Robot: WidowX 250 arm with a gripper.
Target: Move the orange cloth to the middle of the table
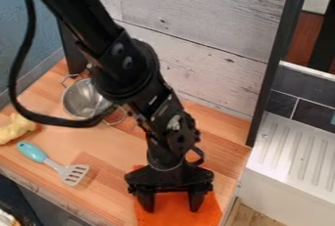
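My gripper (171,203) hangs over the orange cloth (177,215) at the bottom of the view, right of centre. Its two fingers stand well apart, with orange cloth visible between them. The cloth lies on the wooden tabletop (111,159) near its front right part, and the gripper body covers some of its back portion. Whether the fingertips touch the cloth I cannot tell.
A spatula with a turquoise handle (31,151) lies to the left. Behind it stands a metal strainer (83,98), partly behind the arm's cable. A yellow item (16,128) is at the left edge. A white ribbed surface (294,146) adjoins on the right.
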